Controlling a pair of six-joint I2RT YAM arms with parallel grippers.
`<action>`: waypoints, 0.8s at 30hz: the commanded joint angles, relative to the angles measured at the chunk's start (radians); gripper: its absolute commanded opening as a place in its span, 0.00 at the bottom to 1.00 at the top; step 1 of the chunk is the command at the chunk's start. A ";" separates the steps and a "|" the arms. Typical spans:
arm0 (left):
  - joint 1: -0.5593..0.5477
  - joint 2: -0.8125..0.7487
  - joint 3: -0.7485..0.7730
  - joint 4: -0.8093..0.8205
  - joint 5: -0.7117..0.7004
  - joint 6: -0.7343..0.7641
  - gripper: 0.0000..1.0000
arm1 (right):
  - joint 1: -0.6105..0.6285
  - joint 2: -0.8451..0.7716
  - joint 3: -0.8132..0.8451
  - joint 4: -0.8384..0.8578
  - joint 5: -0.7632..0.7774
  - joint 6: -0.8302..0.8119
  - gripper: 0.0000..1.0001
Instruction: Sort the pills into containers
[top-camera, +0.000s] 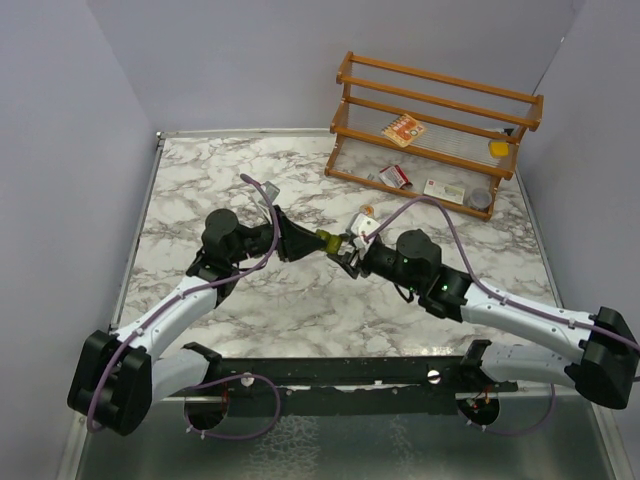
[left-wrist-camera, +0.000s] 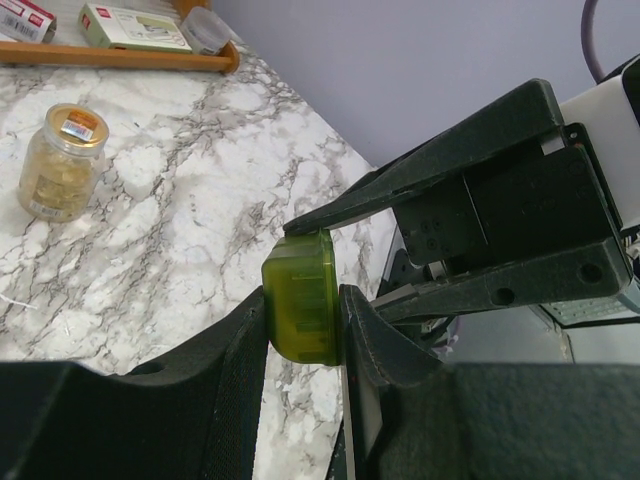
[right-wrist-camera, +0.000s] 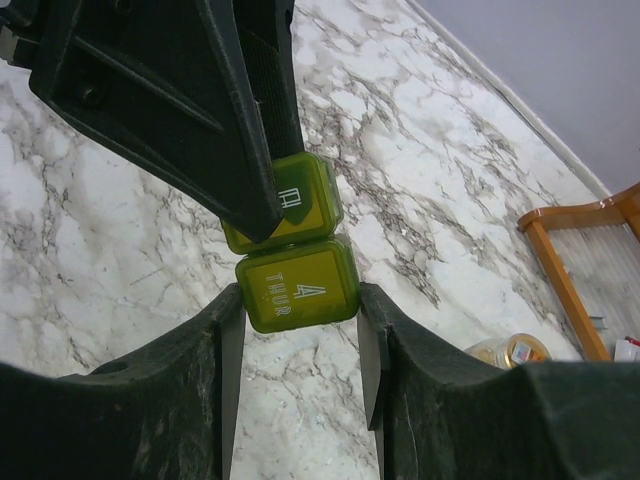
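The olive-green pill box (top-camera: 328, 240) hangs in the air over the middle of the table, held between both grippers. My left gripper (top-camera: 308, 241) is shut on one end compartment (left-wrist-camera: 300, 298). My right gripper (top-camera: 346, 249) is shut on the compartment marked "4 THUR" (right-wrist-camera: 297, 285), with a finger on each side. The lids I see are closed. The clear bottle (left-wrist-camera: 60, 160) with a gold cap stands upright on the marble just beyond the grippers, with yellowish pills inside; it also shows in the right wrist view (right-wrist-camera: 512, 350). No loose pills show.
A wooden rack (top-camera: 440, 120) stands at the back right and holds red-and-white cartons (top-camera: 395, 177), a yellow block (top-camera: 498, 148) and a small round tub (top-camera: 480, 198). Grey walls close in the left, back and right of the marble table (top-camera: 200, 180).
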 joint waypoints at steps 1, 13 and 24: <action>-0.002 -0.011 -0.008 -0.015 0.052 0.060 0.00 | 0.001 -0.076 0.047 0.099 -0.015 0.063 0.01; -0.002 -0.008 -0.008 -0.015 0.058 0.061 0.00 | 0.001 -0.135 0.026 0.142 0.085 0.049 0.22; -0.002 0.017 0.015 -0.015 0.023 0.036 0.00 | 0.002 -0.132 0.077 -0.009 0.170 -0.017 0.70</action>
